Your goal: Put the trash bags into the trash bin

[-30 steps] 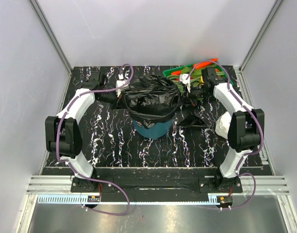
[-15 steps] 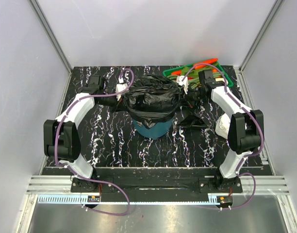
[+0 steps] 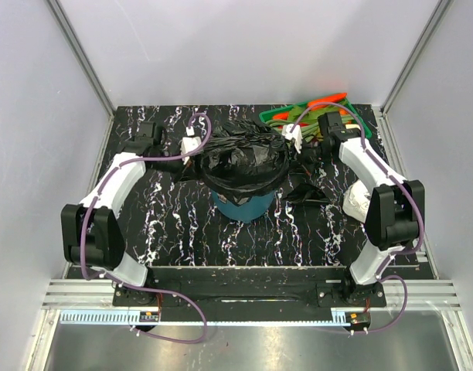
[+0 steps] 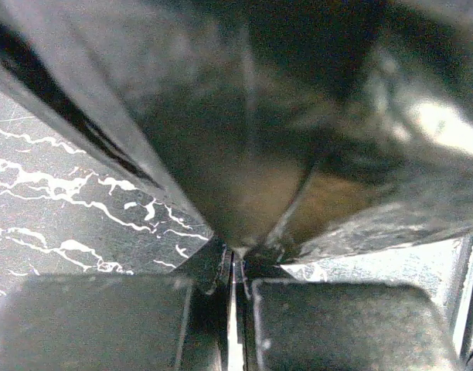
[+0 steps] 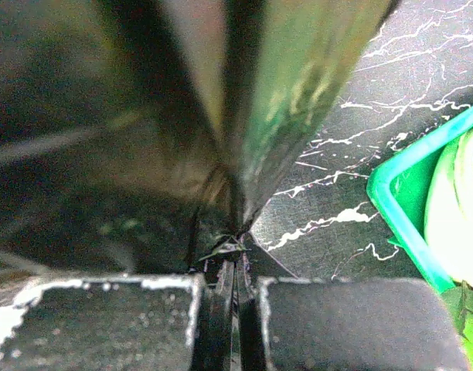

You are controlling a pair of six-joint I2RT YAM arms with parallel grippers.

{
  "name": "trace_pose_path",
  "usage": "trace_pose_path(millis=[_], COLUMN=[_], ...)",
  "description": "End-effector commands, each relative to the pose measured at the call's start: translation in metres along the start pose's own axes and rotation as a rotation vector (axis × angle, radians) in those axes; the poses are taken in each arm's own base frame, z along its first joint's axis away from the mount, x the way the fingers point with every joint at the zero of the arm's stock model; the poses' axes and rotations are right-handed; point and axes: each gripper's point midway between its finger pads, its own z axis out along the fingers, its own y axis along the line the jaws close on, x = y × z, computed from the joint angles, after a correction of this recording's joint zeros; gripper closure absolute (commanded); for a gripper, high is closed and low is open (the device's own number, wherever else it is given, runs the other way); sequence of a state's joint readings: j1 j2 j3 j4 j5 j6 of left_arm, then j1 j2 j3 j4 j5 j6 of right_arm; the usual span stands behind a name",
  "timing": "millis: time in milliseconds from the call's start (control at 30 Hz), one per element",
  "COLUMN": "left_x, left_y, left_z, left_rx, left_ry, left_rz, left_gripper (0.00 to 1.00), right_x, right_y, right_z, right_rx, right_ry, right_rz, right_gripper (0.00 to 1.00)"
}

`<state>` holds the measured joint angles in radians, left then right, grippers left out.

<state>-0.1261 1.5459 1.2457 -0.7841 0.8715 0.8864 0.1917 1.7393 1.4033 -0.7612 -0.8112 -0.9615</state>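
A glossy black trash bag [image 3: 244,158] lies draped over the mouth of the round teal trash bin [image 3: 240,205] in the middle of the table. My left gripper [image 3: 196,153] is shut on the bag's left edge; in the left wrist view the film [image 4: 252,139] fans out taut from the closed jaws [image 4: 235,263]. My right gripper [image 3: 297,147] is shut on the bag's right edge; in the right wrist view the film [image 5: 221,100] stretches away from the closed jaws [image 5: 235,259]. Another black bag [image 3: 304,192] lies crumpled on the table right of the bin.
A green tray [image 3: 314,116] with orange and green vegetables stands at the back right, its rim also in the right wrist view [image 5: 406,209]. A white wrinkly wad [image 3: 352,199] lies by the right arm. Grey walls close in the black marbled table [image 3: 167,224].
Both grippers have barely moved, still holding the bag's edges. The bag now lies flatter and lower over the bin's mouth.
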Motion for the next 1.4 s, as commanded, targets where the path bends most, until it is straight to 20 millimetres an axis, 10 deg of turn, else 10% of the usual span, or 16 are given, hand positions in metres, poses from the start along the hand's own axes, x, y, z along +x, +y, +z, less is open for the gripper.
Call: trace_pose_path(millis=[0,633,1133,1367], left_x=[-0.013,0.057,0.081,0.069], left_y=[-0.012,0.025,0.027,0.035], left_z=[-0.013,0.014,0.02,0.015], left_rx=[-0.001,-0.086,-0.123,-0.15], left_ry=[-0.034,0.103,0.139,0.117], left_rz=[0.056,-0.025,-0.03,-0.038], left_gripper=[1.0,1.0,1.0,0.99], right_x=[-0.009,0.02,0.045,0.025], right_y=[0.001,-0.028,-0.021,-0.032], right_z=[-0.02,-0.006,0.001,-0.014], right_rx=[0.058,0.135,0.156,0.216], right_ry=[0.037,0.085,0.118,0.103], right_rz=[-0.05,-0.017,0.029,0.017], right_gripper=[1.0,1.0,1.0,0.98])
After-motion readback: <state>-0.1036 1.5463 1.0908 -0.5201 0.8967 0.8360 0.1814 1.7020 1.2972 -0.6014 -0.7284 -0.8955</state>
